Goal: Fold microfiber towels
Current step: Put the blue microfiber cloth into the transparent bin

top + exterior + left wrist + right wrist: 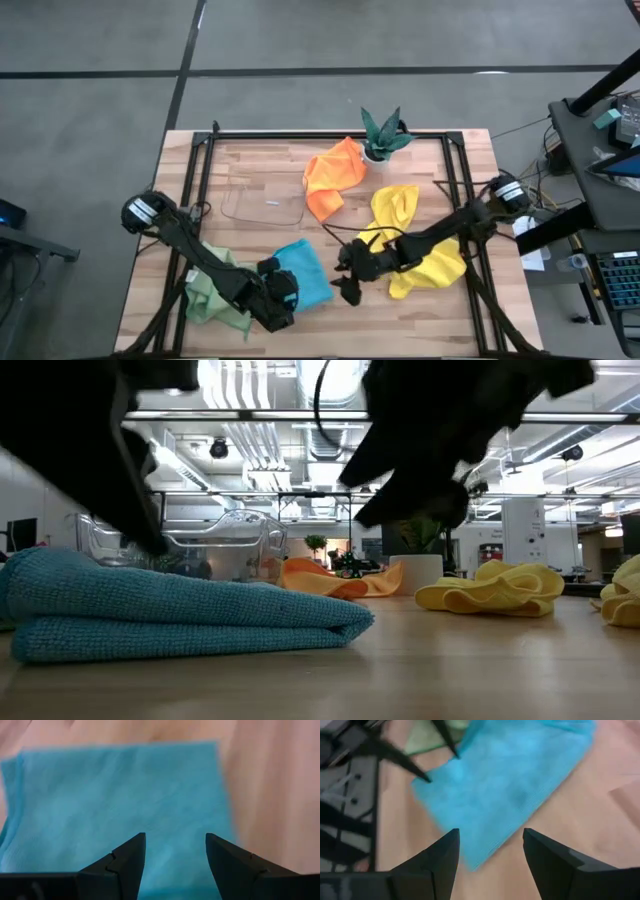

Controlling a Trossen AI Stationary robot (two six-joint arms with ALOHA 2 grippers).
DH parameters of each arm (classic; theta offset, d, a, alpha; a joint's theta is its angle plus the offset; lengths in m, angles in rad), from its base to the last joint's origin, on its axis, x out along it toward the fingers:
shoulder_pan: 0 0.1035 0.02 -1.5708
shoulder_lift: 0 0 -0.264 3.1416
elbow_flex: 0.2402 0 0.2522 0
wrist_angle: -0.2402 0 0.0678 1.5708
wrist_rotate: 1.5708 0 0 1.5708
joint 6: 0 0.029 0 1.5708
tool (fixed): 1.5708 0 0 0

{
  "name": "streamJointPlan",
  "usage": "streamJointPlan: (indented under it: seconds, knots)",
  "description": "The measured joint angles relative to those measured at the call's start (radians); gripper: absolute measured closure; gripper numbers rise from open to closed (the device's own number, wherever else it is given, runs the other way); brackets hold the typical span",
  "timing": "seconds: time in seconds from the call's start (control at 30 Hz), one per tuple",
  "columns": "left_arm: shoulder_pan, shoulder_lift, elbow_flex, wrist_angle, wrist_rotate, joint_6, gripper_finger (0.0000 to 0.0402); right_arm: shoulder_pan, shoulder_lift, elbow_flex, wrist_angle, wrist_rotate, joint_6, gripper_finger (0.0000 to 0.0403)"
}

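At the table's (440,310) near-left corner lies the pale green towel (205,295), rumpled and partly under the left arm, apparently waiting its turn. Just to its right, the left hand (283,297) hovers over the near-left part of the bright blue towel (308,277); its fingers (125,862) stand well apart and hold nothing. The blue towel lies flat with doubled layers showing at its edge in the low view, so it looks already folded at least once, and both hands seem poised above it either to release it or to start the next fold.

Farther back, a clear plastic tray (262,200) sits empty, perhaps meant to receive finished towels. To its right the orange towel (333,178) lies crumpled, touching the base of the small potted plant (383,135) at the table's far edge.

The right hand (350,280) hangs just beside the blue towel's right edge, its fingers (440,865) also spread wide and empty. Under and beyond the right arm lies yellow cloth (415,240), bunched; the low view shows two separate yellow heaps.

By count: one green, one blue, one orange, two yellow towels, five in all; one tray; one plant; two hands.
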Motion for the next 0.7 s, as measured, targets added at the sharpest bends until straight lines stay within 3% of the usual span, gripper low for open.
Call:
streamJointPlan:
  seconds: [0.27,0.7]
  knots:
    - [0.000,0.000,-0.112,0.017,0.000,-0.090,0.0210,-0.094,0.066,0.000,0.036,0.000,0.030,0.0195]
    - [0.000,0.001,-0.180,0.101,-0.009,-0.098,0.0210,-0.103,0.249,0.069,0.174,-0.021,0.062,0.0195]
